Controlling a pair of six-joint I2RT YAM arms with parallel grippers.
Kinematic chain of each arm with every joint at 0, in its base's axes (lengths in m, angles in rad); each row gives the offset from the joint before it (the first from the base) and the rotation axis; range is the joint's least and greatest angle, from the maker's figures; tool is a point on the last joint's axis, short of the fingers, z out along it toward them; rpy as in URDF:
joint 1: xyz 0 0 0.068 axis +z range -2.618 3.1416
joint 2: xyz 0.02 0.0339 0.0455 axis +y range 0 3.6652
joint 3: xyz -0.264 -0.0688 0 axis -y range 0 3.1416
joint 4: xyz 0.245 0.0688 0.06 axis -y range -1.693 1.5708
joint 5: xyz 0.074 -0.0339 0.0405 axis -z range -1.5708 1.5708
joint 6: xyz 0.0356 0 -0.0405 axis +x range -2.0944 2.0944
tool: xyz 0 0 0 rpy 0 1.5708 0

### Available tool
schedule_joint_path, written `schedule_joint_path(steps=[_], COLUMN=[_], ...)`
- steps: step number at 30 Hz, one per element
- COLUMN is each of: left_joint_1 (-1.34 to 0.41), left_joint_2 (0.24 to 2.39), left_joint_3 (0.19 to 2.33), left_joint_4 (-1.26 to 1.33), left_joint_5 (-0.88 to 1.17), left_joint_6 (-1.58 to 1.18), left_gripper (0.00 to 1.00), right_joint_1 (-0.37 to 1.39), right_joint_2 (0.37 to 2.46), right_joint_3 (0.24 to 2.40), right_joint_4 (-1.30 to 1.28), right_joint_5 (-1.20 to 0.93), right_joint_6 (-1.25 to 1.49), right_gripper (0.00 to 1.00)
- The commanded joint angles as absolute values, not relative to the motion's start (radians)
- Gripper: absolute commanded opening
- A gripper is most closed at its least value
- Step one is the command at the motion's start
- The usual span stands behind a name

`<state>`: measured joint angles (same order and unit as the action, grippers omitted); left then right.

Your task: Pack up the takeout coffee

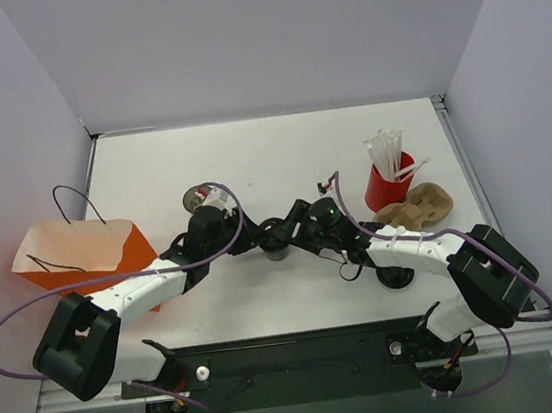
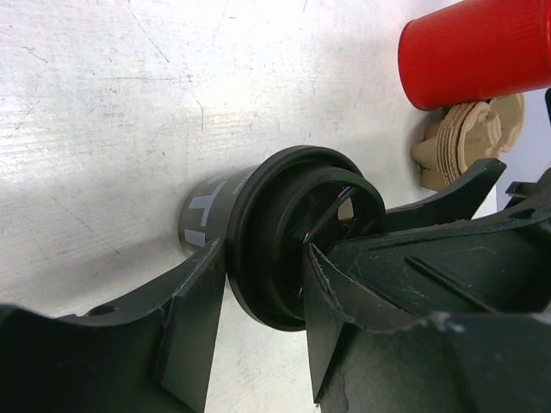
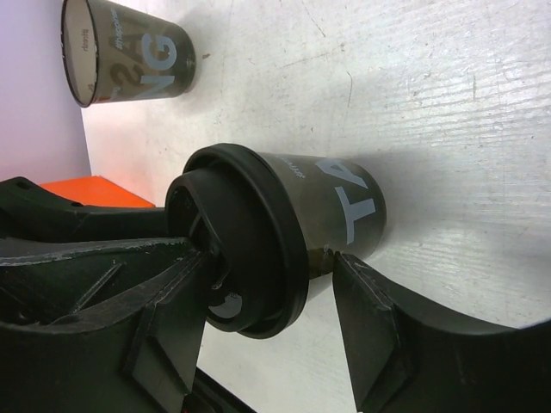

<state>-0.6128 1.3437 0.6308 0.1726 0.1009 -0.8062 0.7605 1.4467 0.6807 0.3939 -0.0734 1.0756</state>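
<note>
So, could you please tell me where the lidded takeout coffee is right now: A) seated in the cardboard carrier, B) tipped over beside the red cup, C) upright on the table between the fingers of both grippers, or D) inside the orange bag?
C: the takeout coffee stands on the table, with the left gripper and the right gripper each straddling it.
</note>
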Motion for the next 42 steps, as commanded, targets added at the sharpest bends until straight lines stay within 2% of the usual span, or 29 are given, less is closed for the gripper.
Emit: schedule_joint_path(steps=[1, 5, 8, 11, 12, 15, 17, 23, 27, 34, 42], left_joint_1=[-0.618, -0.621, -0.621, -0.623, -0.621, -0.618, -0.607, -0.53, -0.456, -0.403, -0.403], left_joint_2=[1.373, 1.364, 1.355, 1.336, 1.324, 1.302, 1.299, 1.301, 1.281, 1.336, 1.397], left_joint_3=[0.578, 0.571, 0.568, 0.592, 0.606, 0.667, 0.724, 0.882, 0.913, 0.879, 0.821], left_joint_4=[0.046, 0.052, 0.066, 0.054, 0.043, -0.018, -0.077, -0.207, -0.227, -0.103, 0.024], left_joint_5=[0.026, 0.026, 0.046, 0.083, 0.092, 0.115, 0.132, 0.173, 0.215, 0.394, 0.417], left_joint_6=[-0.784, -0.79, -0.798, -0.793, -0.782, -0.753, -0.73, -0.635, -0.588, -0.554, -0.574], left_gripper=[0.48, 0.48, 0.48, 0.48, 0.48, 0.49, 0.53, 0.55, 0.55, 0.53, 0.5], right_joint_1=[0.801, 0.805, 0.79, 0.736, 0.718, 0.638, 0.598, 0.571, 0.563, 0.543, 0.525], right_joint_2=[1.442, 1.445, 1.469, 1.502, 1.512, 1.555, 1.58, 1.652, 1.704, 1.795, 1.841], right_joint_3=[0.66, 0.644, 0.667, 0.707, 0.727, 0.776, 0.814, 1.015, 1.103, 1.18, 1.213], right_joint_4=[0.456, 0.46, 0.459, 0.428, 0.422, 0.347, 0.258, -0.009, -0.118, -0.167, -0.179], right_joint_5=[0.038, 0.095, 0.072, -0.03, -0.143, -0.311, -0.359, -0.435, -0.465, -0.587, -0.635], right_joint_6=[1.121, 1.121, 1.039, 0.956, 0.898, 0.781, 0.735, 0.522, 0.448, 0.351, 0.328], right_gripper=[0.58, 0.57, 0.51, 0.44, 0.43, 0.42, 0.41, 0.41, 0.41, 0.41, 0.41])
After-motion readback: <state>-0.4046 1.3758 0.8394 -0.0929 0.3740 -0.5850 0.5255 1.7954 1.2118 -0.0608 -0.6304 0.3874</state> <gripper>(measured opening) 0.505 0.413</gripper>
